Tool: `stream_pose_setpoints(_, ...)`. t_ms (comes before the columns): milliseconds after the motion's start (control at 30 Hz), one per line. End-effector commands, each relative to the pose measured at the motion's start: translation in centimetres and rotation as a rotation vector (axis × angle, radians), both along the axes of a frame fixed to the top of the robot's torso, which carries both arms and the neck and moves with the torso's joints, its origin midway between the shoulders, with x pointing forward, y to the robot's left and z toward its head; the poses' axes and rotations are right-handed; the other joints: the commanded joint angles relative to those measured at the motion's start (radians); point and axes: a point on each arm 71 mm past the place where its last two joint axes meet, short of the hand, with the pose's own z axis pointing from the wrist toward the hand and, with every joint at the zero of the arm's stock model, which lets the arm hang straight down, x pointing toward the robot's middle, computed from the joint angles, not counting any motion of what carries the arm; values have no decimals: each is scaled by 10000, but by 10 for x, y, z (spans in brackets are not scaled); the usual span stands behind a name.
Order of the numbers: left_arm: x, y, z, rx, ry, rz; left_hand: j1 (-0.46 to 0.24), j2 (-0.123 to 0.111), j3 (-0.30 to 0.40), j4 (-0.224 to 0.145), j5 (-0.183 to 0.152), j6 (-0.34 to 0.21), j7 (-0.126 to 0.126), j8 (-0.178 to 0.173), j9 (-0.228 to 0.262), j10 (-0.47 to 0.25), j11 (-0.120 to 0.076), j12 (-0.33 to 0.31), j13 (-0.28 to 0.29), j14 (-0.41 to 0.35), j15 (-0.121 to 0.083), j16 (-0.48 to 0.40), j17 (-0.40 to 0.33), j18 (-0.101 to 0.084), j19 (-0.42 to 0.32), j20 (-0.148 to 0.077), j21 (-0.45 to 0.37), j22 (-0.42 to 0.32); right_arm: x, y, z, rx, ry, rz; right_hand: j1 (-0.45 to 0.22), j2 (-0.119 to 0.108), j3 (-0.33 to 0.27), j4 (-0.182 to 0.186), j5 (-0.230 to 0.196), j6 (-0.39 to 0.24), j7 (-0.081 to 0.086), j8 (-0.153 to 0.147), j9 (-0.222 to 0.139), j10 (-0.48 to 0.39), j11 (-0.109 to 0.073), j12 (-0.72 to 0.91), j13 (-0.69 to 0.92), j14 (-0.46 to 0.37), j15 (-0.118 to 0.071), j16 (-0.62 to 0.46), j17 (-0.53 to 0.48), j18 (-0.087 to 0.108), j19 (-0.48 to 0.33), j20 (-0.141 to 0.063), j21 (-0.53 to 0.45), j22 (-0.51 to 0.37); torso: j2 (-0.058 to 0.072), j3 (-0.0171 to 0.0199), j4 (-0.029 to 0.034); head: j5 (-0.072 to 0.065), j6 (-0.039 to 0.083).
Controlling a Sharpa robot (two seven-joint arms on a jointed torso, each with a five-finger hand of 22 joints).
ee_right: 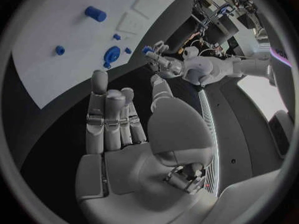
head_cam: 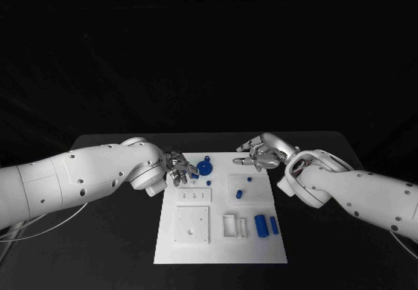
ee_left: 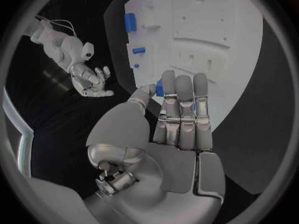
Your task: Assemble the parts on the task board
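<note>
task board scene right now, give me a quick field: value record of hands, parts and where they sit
surface: white task board on black table
left hand: at the board's far left corner, pinches a small blue part
right hand: over the board's far edge, fingers apart, holds nothing
round blue part: on the board beside the left hand
blue cylinders: two, lying side by side on the board's near right
small blue pieces: mid-board, right of centre
</note>
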Motion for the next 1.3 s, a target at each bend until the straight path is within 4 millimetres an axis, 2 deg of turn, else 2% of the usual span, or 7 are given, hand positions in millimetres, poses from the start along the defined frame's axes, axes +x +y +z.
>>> stream_pose_setpoints(33, 3, 1, -2, 740, -688, 253, -82, 19, 697, -767, 66, 1080, -1006, 52, -33, 272, -272, 134, 112, 16, -71, 123, 46, -109, 9, -93, 109, 92, 8, -11, 11, 1190, 95, -405, 13, 161, -38, -150, 114, 80, 3, -27, -4, -53, -54, 61, -15, -25, -53, 22, 0, 23, 35, 1, -48, 175, -4, 8, 6, -14, -65)
stream_pose_setpoints(167, 5, 2, -7, 807, -970, 439, -102, -1, 693, -766, 52, 1126, -1017, 45, -151, 282, -285, 189, 191, 71, -86, 147, 16, -110, 37, -108, 142, 144, 17, -23, 24, 1507, -31, -782, 16, 258, -58, -271, 261, 85, 3, -32, -6, -65, -59, 43, -25, -45, -56, -27, -35, 17, 22, -2, -57, 168, -8, -2, 12, -28, -120)
stream_pose_setpoints(300, 5, 3, -13, 849, -1303, 607, -22, -4, 635, -702, -54, 1219, -1004, 185, -1342, 314, -282, 287, 256, 185, -96, 105, -12, -97, 123, -109, 115, 151, 23, -30, 35, 1617, -208, -916, 37, 344, 2, -529, 251, 44, 21, -25, -5, -126, -42, -153, -221, -292, -23, -823, -690, -12, -117, 40, -337, 1, -7, 23, 19, 38, -219)
stream_pose_setpoints(433, 4, 3, -20, 907, -1604, 693, 70, -55, 529, -633, -55, 1254, -1019, 399, -1966, 301, -313, 420, 297, 257, -121, 142, 40, -109, 175, -137, 133, 202, 29, -35, 43, 1716, -393, -1035, -25, 395, 41, -626, 263, -30, 42, -32, -8, -187, -28, -114, -248, -382, -20, -825, -765, -42, -70, 33, -466, -13, -4, 20, 33, -13, -249)
stream_pose_setpoints(667, -2, 0, -31, 871, -2045, 854, 104, -114, 490, -606, -35, 1317, -1042, 557, -2426, 282, -321, 924, 695, 266, -144, 453, 352, -126, 160, -164, 306, 401, 36, -39, 51, 1802, -527, -1194, -28, 423, 88, -675, 287, -48, 46, -30, -6, -188, -28, -168, -344, -397, -16, -898, -891, -44, -71, 45, -581, -79, -7, 37, 36, -62, -333)
stream_pose_setpoints(800, -7, -2, -36, 813, -2199, 870, 102, -176, 486, -621, 116, 1391, -1059, 643, -2709, 293, -344, 1024, 1107, 264, -174, 598, 584, -118, 130, -190, 449, 566, 39, -40, 53, 1800, -559, -1249, 11, 414, 108, -741, 271, -40, 45, -29, -6, -188, -30, -167, -360, -393, -19, -897, -913, -47, -61, 41, -591, -98, -3, 15, 49, -82, -380)
stream_pose_setpoints(1300, -19, -10, -51, 957, -1616, 408, 32, -187, 565, -726, 262, 1380, -1065, 794, -2843, 292, -331, 987, 1370, 262, -170, 583, 720, -99, 106, -186, 492, 678, 42, -39, 53, 1738, -429, -1261, -64, 451, 120, -811, 276, -42, 46, -30, -6, -201, -29, -150, -388, -400, -19, -870, -951, -49, -46, 39, -595, -132, -2, 11, 4, -99, -496)
